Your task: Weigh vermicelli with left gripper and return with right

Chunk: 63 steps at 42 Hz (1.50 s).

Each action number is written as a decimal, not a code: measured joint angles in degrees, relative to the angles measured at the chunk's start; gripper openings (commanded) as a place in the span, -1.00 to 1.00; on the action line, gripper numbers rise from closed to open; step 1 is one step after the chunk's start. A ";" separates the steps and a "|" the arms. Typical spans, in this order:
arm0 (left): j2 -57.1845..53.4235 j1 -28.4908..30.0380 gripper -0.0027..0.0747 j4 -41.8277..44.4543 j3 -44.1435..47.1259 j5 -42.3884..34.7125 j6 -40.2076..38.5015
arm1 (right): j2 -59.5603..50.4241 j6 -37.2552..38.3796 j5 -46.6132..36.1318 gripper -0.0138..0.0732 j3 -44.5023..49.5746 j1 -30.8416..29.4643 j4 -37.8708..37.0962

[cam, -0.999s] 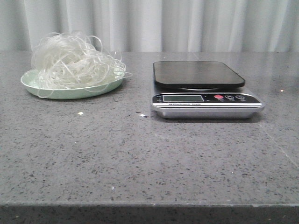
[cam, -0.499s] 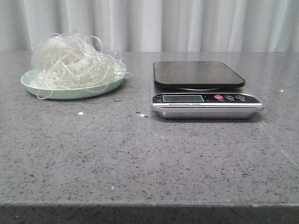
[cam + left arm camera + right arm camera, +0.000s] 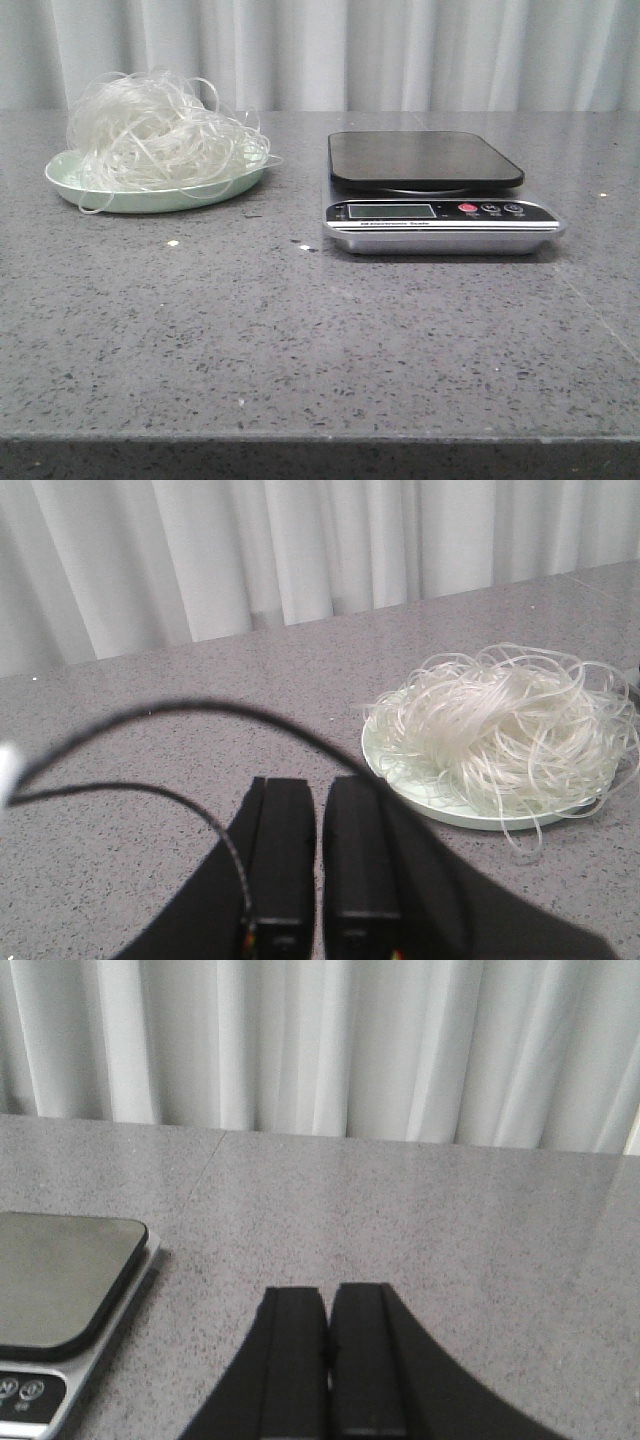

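The vermicelli (image 3: 155,130), a fluffy tangle of thin translucent white strands, is heaped on a pale green plate (image 3: 150,198) at the table's far left. The kitchen scale (image 3: 440,190) with its bare black platform stands to the right of the plate. No arm shows in the front view. In the left wrist view my left gripper (image 3: 320,785) is shut and empty over bare table, short of the vermicelli (image 3: 510,730) and its plate (image 3: 440,805). My right gripper (image 3: 329,1295) is shut and empty, off to the side of the scale (image 3: 60,1305).
A grey speckled stone table (image 3: 300,340) carries everything, with its front edge near the bottom of the front view. White curtains (image 3: 350,50) hang behind. A black cable (image 3: 180,715) loops over the left fingers. Small crumbs (image 3: 173,243) lie on the table.
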 measured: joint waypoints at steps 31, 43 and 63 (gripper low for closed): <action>0.00 0.00 -0.56 0.00 0.00 0.00 0.00 | -0.13 0.00 -0.40 -0.33 1.56 0.00 -0.12; 0.00 0.00 -0.56 0.00 0.00 0.00 0.00 | -0.13 0.00 -0.40 -0.33 1.65 0.00 -0.12; -6.25 2.49 -0.56 4.45 8.07 -6.53 -6.42 | -0.13 0.00 -0.40 -0.33 1.65 0.00 -0.12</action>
